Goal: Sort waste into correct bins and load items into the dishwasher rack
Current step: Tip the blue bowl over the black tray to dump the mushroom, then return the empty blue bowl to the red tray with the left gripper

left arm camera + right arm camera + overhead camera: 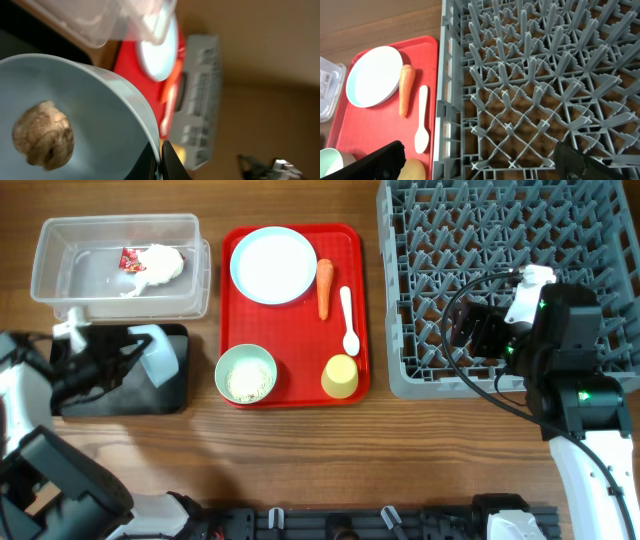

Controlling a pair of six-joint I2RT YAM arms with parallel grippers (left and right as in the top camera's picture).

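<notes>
My left gripper (162,160) is shut on the rim of a pale blue bowl (100,100) with a brown lump of food (44,132) inside. In the overhead view the bowl (156,356) is tilted on edge over the black bin (120,395). My right gripper (480,165) is open and empty above the front left part of the grey dishwasher rack (530,90), as the overhead view (470,325) also shows. The red tray (300,330) holds a white plate (273,265), a carrot (325,288), a white spoon (348,320), a green bowl with rice (246,374) and a yellow cup (341,376).
A clear plastic bin (115,225) at the back left holds a white tissue (155,265) and a red wrapper (130,258). The rack (420,240) fills the right side of the table. Bare wood lies along the front edge.
</notes>
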